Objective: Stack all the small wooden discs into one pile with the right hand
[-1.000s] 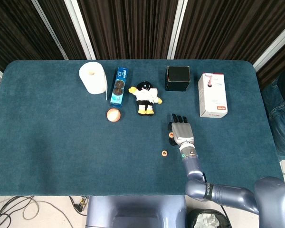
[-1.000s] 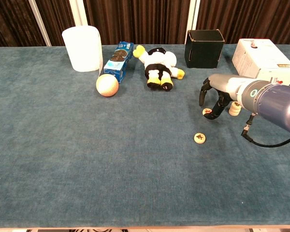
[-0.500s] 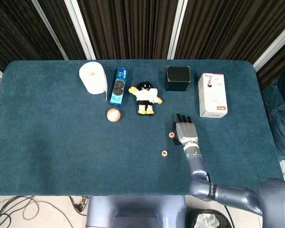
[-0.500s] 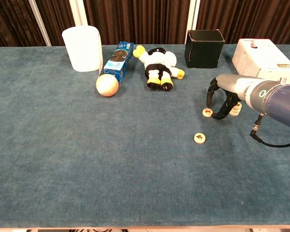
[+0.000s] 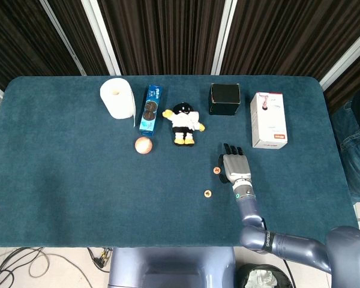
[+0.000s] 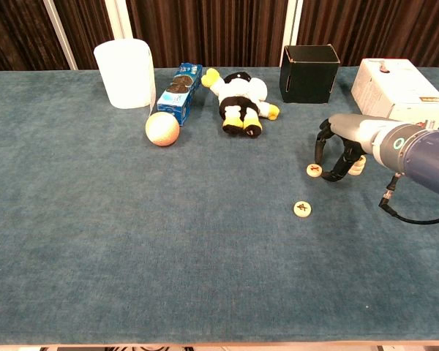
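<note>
Two small wooden discs, one with a red mark and one with a black mark, lie apart on the blue table. One disc (image 6: 314,170) (image 5: 216,170) sits right beside my right hand's fingertips; whether they touch it I cannot tell. The other disc (image 6: 301,209) (image 5: 207,194) lies nearer the front edge. A short pile of discs (image 6: 359,165) stands just behind the right hand (image 6: 341,150) (image 5: 234,166), partly hidden by it. The hand arches over the table with its fingers apart and pointing down, and it holds nothing. Of my left hand only a fingertip shows, at the left edge of the head view.
Along the back stand a paper roll (image 6: 124,73), a blue cookie pack (image 6: 180,91), a plush toy (image 6: 241,96), a black box (image 6: 310,73) and a white carton (image 6: 399,91). A small ball (image 6: 162,129) lies in front of the cookie pack.
My right hand has shifted a little to the right and away from me, now covering part of the pile. The two loose discs have not moved.
</note>
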`<action>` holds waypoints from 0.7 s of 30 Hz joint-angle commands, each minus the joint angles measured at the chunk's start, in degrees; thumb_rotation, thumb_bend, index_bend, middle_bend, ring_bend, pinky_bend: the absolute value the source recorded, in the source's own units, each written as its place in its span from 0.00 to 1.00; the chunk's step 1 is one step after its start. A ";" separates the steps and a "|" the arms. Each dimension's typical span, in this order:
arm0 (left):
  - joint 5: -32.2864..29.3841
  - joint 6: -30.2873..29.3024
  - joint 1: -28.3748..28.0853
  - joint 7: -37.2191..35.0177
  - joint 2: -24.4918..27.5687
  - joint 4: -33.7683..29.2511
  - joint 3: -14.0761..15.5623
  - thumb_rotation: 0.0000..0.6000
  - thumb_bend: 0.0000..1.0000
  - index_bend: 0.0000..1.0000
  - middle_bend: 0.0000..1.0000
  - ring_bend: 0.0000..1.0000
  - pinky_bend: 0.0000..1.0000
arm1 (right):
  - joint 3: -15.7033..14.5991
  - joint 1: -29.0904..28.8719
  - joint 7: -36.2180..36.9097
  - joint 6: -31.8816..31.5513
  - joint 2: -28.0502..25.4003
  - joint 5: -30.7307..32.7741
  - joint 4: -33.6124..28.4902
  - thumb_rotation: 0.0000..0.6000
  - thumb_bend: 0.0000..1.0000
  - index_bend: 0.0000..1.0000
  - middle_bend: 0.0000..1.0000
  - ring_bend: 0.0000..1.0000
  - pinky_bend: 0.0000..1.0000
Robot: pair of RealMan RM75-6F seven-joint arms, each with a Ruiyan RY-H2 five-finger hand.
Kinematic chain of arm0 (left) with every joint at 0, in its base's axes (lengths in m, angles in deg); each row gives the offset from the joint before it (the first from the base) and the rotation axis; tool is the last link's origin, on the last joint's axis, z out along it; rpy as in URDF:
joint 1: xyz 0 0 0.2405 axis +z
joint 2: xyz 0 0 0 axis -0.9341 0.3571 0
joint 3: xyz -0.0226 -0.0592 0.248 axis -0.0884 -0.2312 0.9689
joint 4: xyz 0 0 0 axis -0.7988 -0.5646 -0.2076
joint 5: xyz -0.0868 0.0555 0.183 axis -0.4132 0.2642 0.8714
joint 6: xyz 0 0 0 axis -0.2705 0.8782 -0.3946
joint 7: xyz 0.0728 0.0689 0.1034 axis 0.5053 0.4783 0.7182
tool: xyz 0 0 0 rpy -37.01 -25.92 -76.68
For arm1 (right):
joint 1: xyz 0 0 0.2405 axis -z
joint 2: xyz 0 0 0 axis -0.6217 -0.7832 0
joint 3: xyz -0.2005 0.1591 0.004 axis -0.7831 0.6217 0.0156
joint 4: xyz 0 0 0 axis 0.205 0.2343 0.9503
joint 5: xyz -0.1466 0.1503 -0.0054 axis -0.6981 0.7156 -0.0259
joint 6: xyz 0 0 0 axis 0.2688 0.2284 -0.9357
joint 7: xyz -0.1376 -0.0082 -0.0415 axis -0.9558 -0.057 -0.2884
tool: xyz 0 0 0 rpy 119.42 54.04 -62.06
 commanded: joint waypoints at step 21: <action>-0.36 0.22 -0.08 -0.04 0.08 0.01 -0.08 1.00 0.15 0.08 0.00 0.00 0.01 | 0.36 0.28 1.09 0.89 1.48 -1.10 1.53 1.00 0.41 0.47 0.00 0.00 0.00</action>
